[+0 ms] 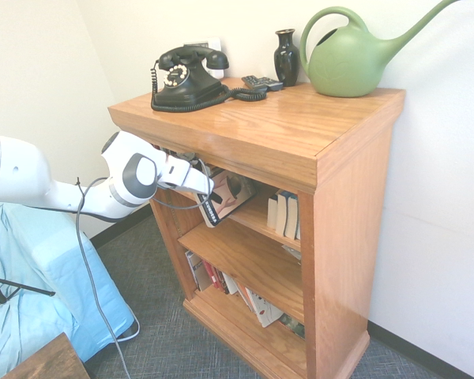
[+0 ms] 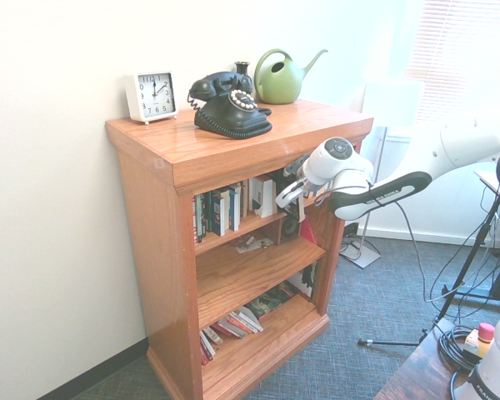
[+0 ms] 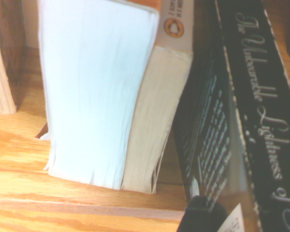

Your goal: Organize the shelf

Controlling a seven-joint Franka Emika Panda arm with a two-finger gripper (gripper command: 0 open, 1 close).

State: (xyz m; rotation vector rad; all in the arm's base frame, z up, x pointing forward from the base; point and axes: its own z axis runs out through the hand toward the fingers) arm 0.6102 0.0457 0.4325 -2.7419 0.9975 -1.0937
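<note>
Right now, in the first exterior view, the white arm comes in from the left and its gripper (image 1: 211, 207) sits at the front of the oak shelf (image 1: 344, 229), just under the thick overhanging top, at the uppermost inner level. Its fingers are clamped on a dark-spined paperback (image 1: 225, 197) that tilts outward over the level's front edge. Beyond the gripper, further along the same level, a few pale books (image 1: 284, 213) stand upright, and below it more books (image 1: 221, 278) lean on the bottom level. Above the gripper, on the top, sit a black rotary telephone (image 1: 188, 77), a dark vase (image 1: 286, 57) and a green watering can (image 1: 355, 55). In the second exterior view the arm enters from the right, and the gripper (image 2: 290, 193) is tucked into the upper level near the bookcase's right side panel; the fingers themselves are hard to make out here. A row of upright books (image 2: 225, 208) stands just beside it, and a white alarm clock (image 2: 152, 96) is on the top, well apart. In the wrist view, a black book with cursive white lettering (image 3: 251, 111) rises from the lower edge, beside two page blocks, one white (image 3: 92, 92) and one cream (image 3: 154, 121), standing on the oak board (image 3: 48, 193).
</note>
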